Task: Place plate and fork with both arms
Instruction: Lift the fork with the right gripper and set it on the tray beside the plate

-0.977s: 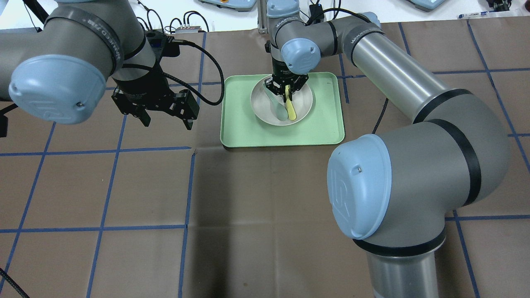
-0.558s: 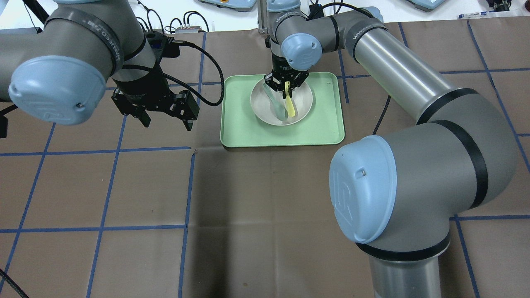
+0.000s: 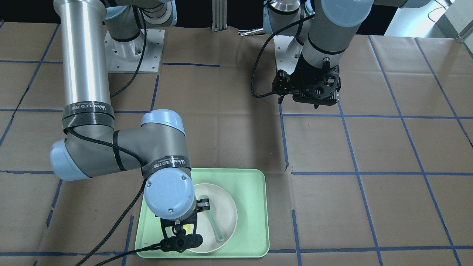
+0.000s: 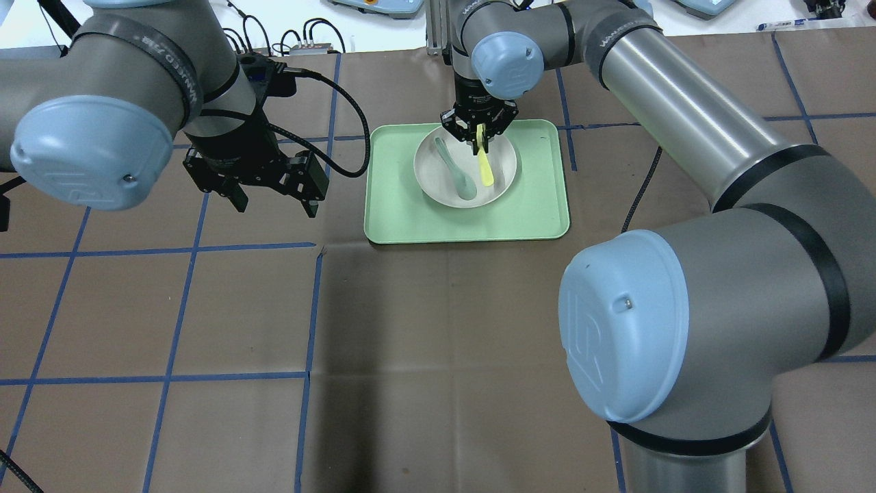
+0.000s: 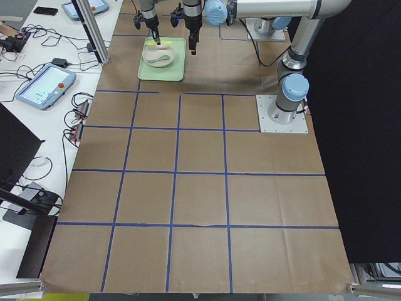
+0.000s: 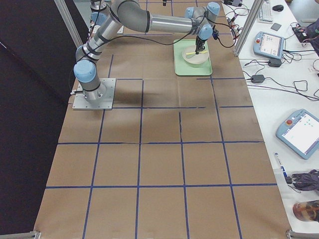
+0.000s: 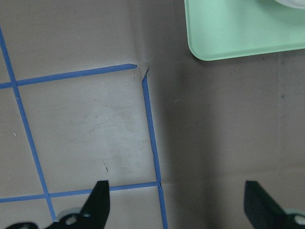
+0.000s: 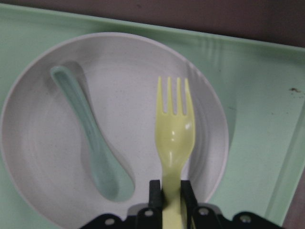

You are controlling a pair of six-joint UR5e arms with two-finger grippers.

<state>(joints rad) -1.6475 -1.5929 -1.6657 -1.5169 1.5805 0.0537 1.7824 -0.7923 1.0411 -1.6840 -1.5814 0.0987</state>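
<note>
The off-white plate (image 4: 505,171) sits on the pale green tray (image 4: 397,212). My right gripper (image 4: 481,137) is shut on the handle of the pale yellow fork (image 4: 485,168) and holds it above the plate, tines pointing away from the robot. In the right wrist view the fork (image 8: 174,129) hangs over the plate (image 8: 43,143), pinched between the jaws of the gripper (image 8: 171,191). My left gripper (image 4: 276,202) is open and empty above the table, left of the tray. In the left wrist view it (image 7: 178,205) is spread wide over blue tape lines.
A grey-green spoon (image 4: 455,168) lies in the plate, left of the fork; it also shows in the right wrist view (image 8: 90,143). The tray corner (image 7: 228,28) shows in the left wrist view. Brown paper with blue tape lines covers the table (image 4: 438,342).
My right gripper has risen and drawn back toward the tray's far edge, taking the fork up off the plate. The spoon and plate have stayed put. The left arm has barely moved.
</note>
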